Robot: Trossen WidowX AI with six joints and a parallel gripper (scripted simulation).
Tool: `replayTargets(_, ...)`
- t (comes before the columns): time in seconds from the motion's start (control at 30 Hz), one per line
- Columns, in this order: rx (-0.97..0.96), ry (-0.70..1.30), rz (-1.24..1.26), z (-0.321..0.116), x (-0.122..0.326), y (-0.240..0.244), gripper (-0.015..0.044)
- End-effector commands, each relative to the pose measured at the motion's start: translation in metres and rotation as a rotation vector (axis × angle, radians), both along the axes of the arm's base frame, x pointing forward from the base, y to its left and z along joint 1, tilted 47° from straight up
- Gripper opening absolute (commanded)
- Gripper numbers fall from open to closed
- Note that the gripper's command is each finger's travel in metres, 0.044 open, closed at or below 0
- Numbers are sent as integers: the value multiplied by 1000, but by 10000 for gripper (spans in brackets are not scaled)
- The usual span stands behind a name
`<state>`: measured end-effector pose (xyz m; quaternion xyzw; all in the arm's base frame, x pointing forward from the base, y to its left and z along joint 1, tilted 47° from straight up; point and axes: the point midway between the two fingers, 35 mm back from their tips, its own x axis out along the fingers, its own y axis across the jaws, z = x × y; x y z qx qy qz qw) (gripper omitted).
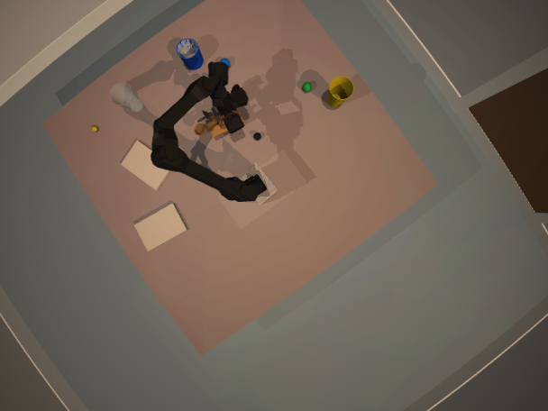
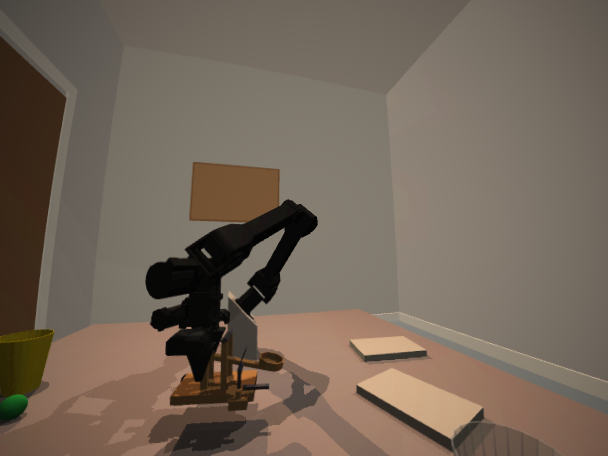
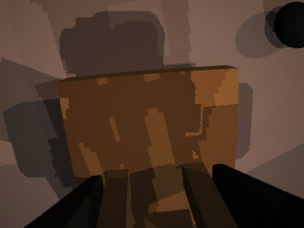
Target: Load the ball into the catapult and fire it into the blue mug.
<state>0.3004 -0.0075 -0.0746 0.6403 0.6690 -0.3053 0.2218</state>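
The jaws (image 1: 225,117) (image 2: 201,372) are partly closed, with the two uprights of the wooden catapult (image 1: 220,131) (image 2: 190,391) (image 3: 125,100) gripped between their black fingers. In the wrist view the catapult's flat base extends ahead of the fingertips, beyond both uprights. The arm (image 1: 198,175) (image 2: 265,222) bends high at its elbow, then reaches over to the catapult, its wrist turned down so the jaws point at the bench (image 1: 288,225) (image 2: 320,330). The catapult is orange-brown, crossed by patchy shadows, with a rectangular base and a throwing arm ending in a round, shallow cup (image 1: 200,129) (image 2: 271,360) clear of the fingers. A black ball (image 1: 257,136) (image 3: 290,25) lies on the bench near the base, apart from the jaws. Farther out, the blue mug (image 1: 194,61) stands with a blue ball (image 1: 225,62) near it, partly covered by the arm. A green ball (image 1: 306,86) (image 2: 13,407) lies near a yellow cup (image 1: 334,98) (image 2: 22,362); which ball is meant for loading cannot be told.
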Motion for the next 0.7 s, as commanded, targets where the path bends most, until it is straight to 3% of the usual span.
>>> replayTargets(0.0, 9, -92, 75, 1, 3, -3, 0)
replayTargets(0.5, 49, -468, 428, -1, 22, 0, 0)
replayTargets(0.67, 51, -485, 444, 0, 26, 1, 0)
